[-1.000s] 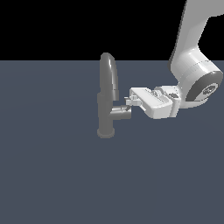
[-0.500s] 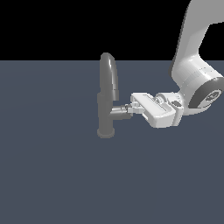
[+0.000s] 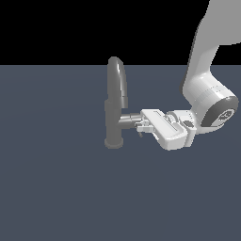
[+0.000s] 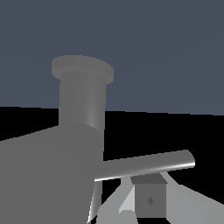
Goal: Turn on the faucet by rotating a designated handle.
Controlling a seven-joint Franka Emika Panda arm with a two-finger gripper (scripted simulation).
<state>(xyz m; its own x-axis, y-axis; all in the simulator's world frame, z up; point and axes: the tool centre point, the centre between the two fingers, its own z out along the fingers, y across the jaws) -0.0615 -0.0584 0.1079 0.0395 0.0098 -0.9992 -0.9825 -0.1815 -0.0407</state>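
In the exterior view the grey faucet (image 3: 115, 106) stands upright, with its arched spout above and its round base on the floor. The short handle (image 3: 129, 118) sticks out of the body toward the exterior view's right. My gripper (image 3: 140, 125) sits at the stub's end, its fingers together with no gap showing and nothing held between them. In the wrist view the faucet body (image 4: 82, 105) and the big handle stub (image 4: 39, 175) fill one side. The thin lever rod (image 4: 148, 163) lies right against my fingertips (image 4: 150, 199).
The white arm (image 3: 204, 94) comes in from the exterior view's upper right. A plain dark grey floor (image 3: 61, 188) stretches all around the faucet, with black background behind it.
My hand has sunk lower beside the handle's end and tilted, staying against it. The faucet body and spout have not moved.
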